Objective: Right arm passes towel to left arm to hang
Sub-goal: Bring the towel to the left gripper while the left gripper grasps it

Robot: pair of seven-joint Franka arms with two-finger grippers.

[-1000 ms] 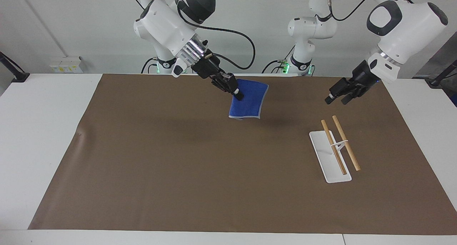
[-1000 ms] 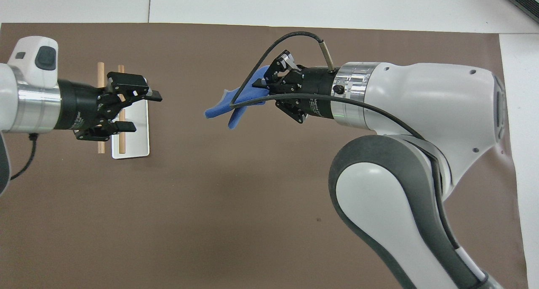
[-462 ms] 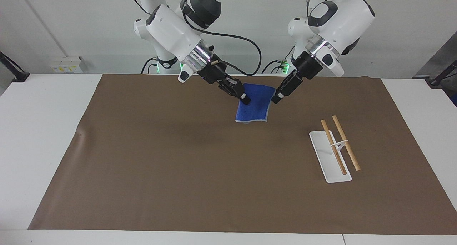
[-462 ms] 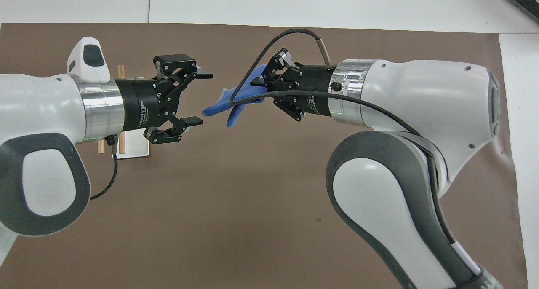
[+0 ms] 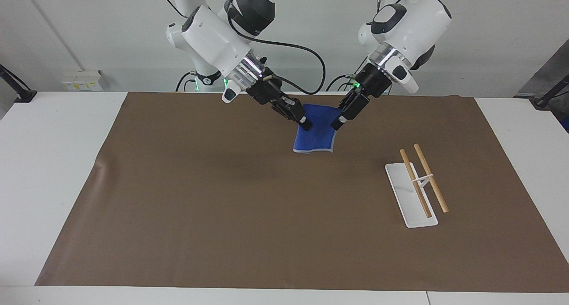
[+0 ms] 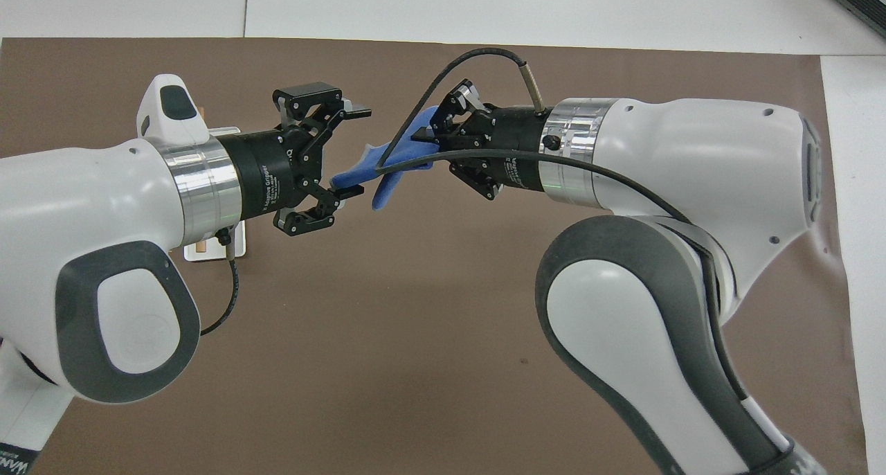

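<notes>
**A:** Where is the towel (image 5: 316,131) now?

**B:** Upper middle of the facing view, hanging in the air over the brown mat (image 5: 222,207) on the counter (image 5: 53,162). The right gripper (image 5: 304,122) has its jaws clamped on one upper corner, and the cloth droops below.

**A:** What changed in the last second?

**B:** The left gripper (image 6: 346,153) swung in from over the rack (image 5: 411,198) at the right of the facing view. Half a second ago it was just short of the cloth; now, in the overhead view, its jaws stand apart with the towel's free edge between them, one fingertip (image 6: 349,192) at the blue corner.

**A:** So the handover is on?

**B:** About to be, I'd judge. The left jaws have not closed, so the right gripper carries the whole towel. The left must pinch before the right lets go, or the cloth drops to the mat.

**A:** And the hanging?

**B:** Not started. The rack's two wooden rods (image 5: 422,180) are bare.
</notes>
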